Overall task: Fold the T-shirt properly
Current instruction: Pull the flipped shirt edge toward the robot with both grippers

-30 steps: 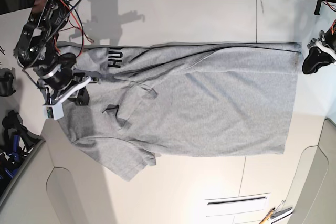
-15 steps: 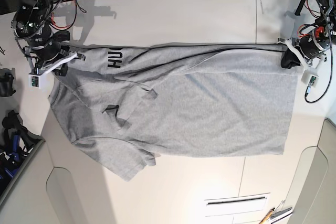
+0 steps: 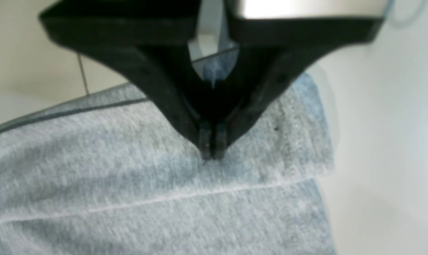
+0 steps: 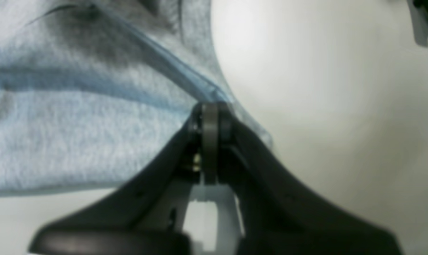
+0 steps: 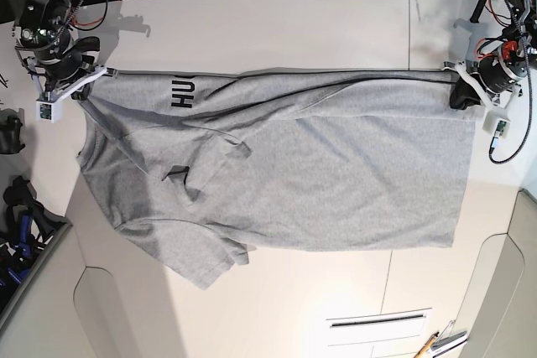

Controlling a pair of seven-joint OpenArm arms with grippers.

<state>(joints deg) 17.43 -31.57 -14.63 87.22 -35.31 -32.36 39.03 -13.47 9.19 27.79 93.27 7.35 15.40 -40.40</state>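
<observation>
Gripping the T-shirt [image 5: 319, 165] at two far corners, I hold it stretched along the pale surface [image 5: 277, 27]. At the base view's left edge my right tool [image 5: 81, 90] is pinched tight on the shoulder fabric beside the black lettering [image 5: 182, 92]. Across the grey cloth, at the right edge, my left tool [image 5: 460, 94] has its jaws pressed together on the hem corner. One sleeve [image 5: 201, 262] lies spread toward the lower left.

black letters "hu", partly hidden, on the grey t-shirt [image 5: 285, 165]
</observation>
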